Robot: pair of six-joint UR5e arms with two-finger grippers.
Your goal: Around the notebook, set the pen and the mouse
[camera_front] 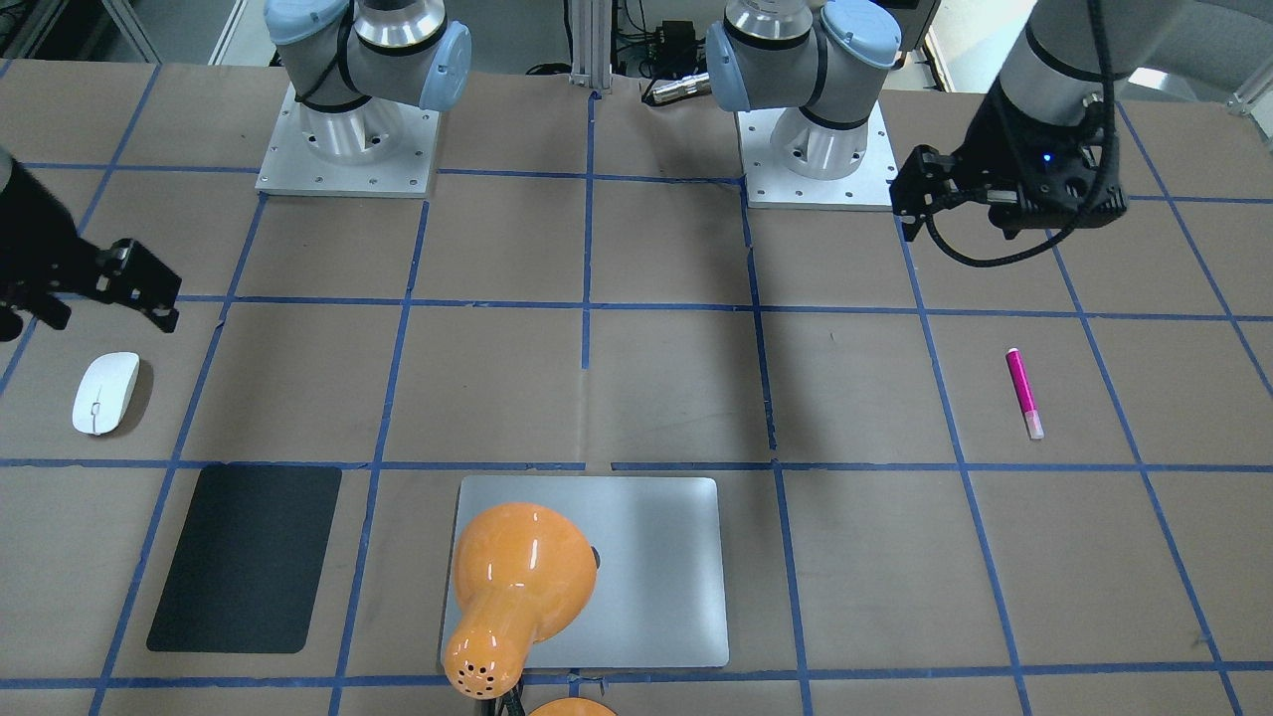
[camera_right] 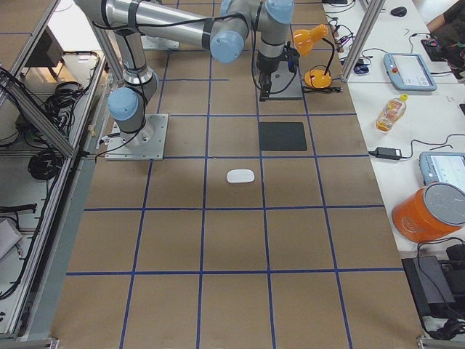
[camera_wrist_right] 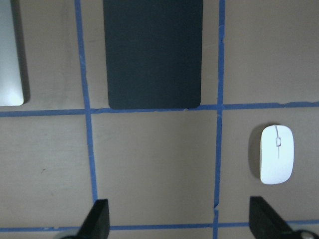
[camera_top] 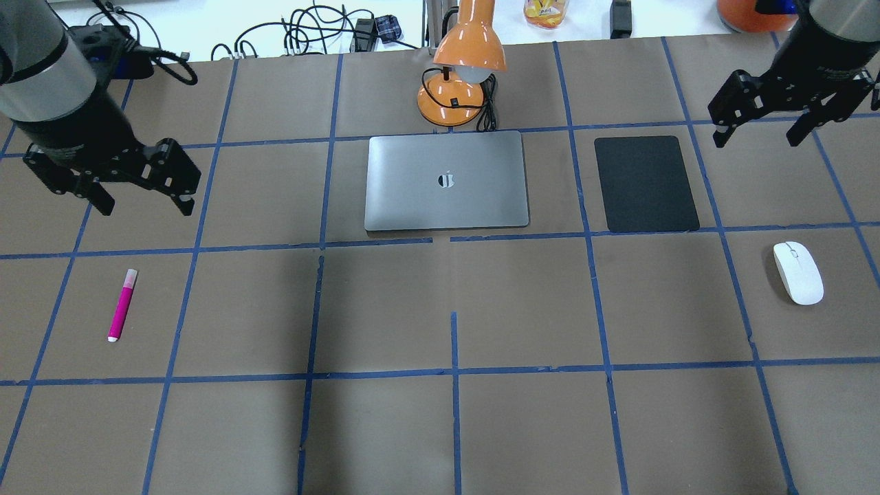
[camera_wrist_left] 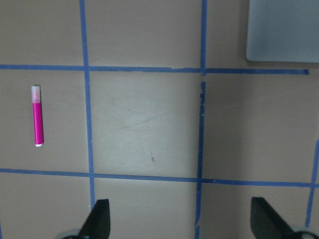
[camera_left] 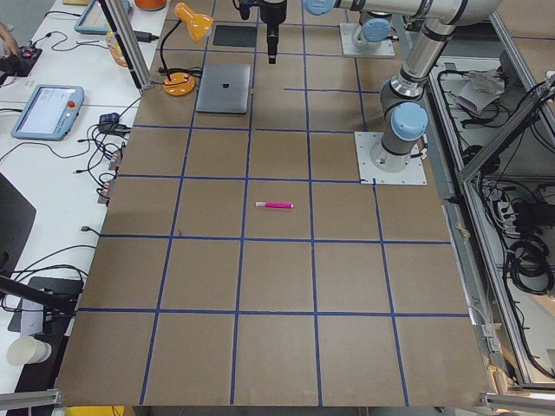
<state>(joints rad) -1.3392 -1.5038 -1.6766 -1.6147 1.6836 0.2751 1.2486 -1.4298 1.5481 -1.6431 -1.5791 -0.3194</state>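
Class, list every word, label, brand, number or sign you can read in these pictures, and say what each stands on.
No words or numbers can be read in any view.
Flat silver-grey metal notebook: a small dark logo at its centre, no lettering.
Yellow bottle: label too small to read.
Blue-framed handheld screen: too blurred to read.
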